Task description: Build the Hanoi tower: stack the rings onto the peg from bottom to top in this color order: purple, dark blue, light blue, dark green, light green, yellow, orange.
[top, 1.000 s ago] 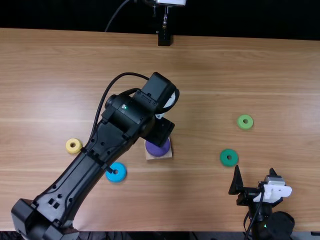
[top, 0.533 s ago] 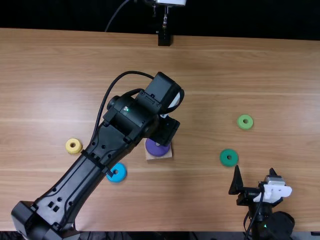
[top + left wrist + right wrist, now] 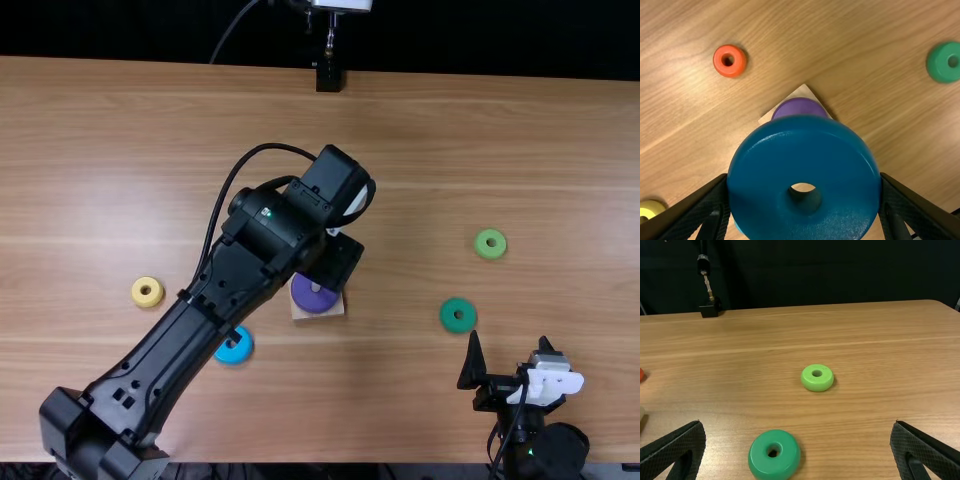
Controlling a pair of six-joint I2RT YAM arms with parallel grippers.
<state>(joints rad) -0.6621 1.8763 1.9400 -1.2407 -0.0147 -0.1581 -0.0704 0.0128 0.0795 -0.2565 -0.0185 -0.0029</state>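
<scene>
over the last second the left arm (image 3: 180, 345) has shifted a little toward the top view's right, its wrist going with it. that small move uncovers more of the purple ring (image 3: 310, 302), and the tip of the peg (image 3: 316, 287) now shows in its middle, where the wrist hid it a second ago. the wooden base (image 3: 337, 311) sits where it was, and so do the rings out on the bench (image 3: 400, 420).

the left tool (image 3: 803, 177) pinches the dark blue ring (image 3: 802, 150) by its sides, hole toward the wrist camera; the purple ring peeks out past its rim. so purple is down and the second ring is in hand but not on the peg. i take the shift as lining up, or perhaps overshooting; the hole must still come over the peg before any lowering, or the ring could catch on the tip and tilt.

the right arm (image 3: 550, 450) hasn't moved, and its tool (image 3: 798, 424) is spread with nothing in it. the light blue ring (image 3: 241, 352), next in order, lies partly under the left arm in the top view. dark green (image 3: 458, 325), light green (image 3: 490, 251), yellow (image 3: 147, 301) and orange (image 3: 737, 67) wait on the bench after it.
</scene>
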